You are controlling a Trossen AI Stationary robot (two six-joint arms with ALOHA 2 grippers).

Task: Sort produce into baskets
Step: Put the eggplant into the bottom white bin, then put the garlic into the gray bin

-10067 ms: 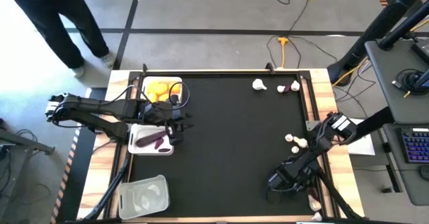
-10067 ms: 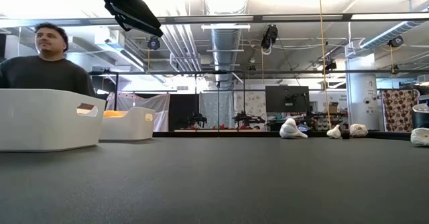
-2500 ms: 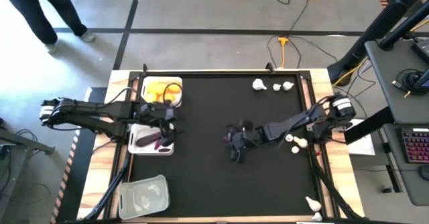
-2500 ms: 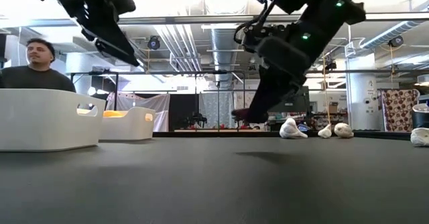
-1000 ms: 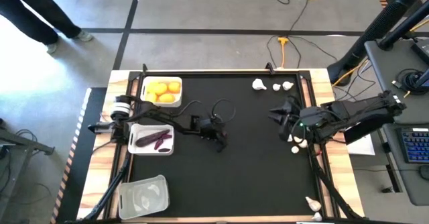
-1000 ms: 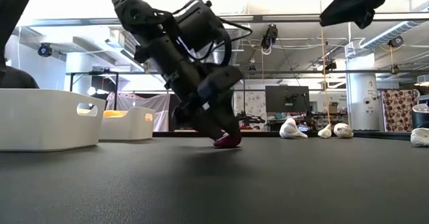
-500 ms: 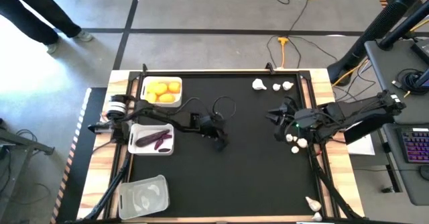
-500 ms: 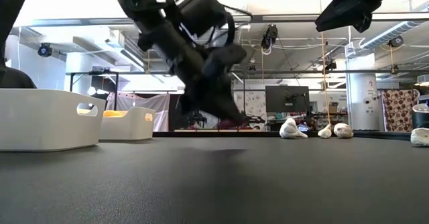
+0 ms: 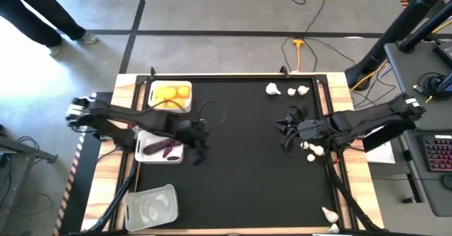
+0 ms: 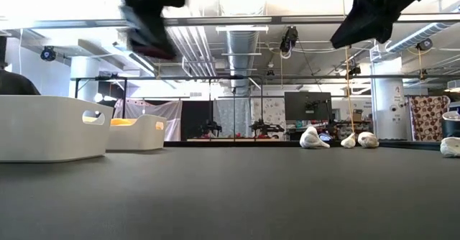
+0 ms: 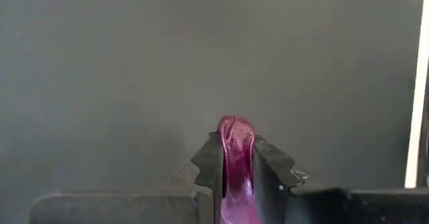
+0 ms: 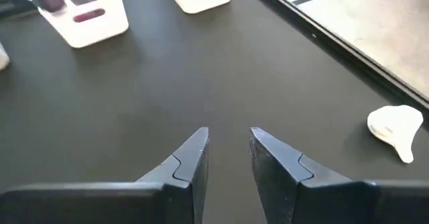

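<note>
My left gripper is shut on a dark purple sweet-potato piece. It hangs above the black mat beside the white basket of purple pieces, and shows blurred in the high view and at the top of the low view. My right gripper hovers over the mat's right part; a narrow gap shows between its fingers and nothing is in it. Yellow fruits lie in the far white basket. A clear basket stands at the near left. My left gripper pinches the purple piece between its two fingers, with the piece's rounded end sticking out past the fingertips. The piece lies along the fingers, which slant down toward the mat. It is lifted clear of the table.
White garlic bulbs lie at the far right, next to my right gripper, and at the near right corner. Bare mat spreads between the arms.
My left gripper, at the purple piece on the middle of the mat a second ago, has risen fast with the piece lifted clear. It has swung toward the table's left edge, up to the basket of purple pieces. My right gripper has crept a little toward the near edge.
</note>
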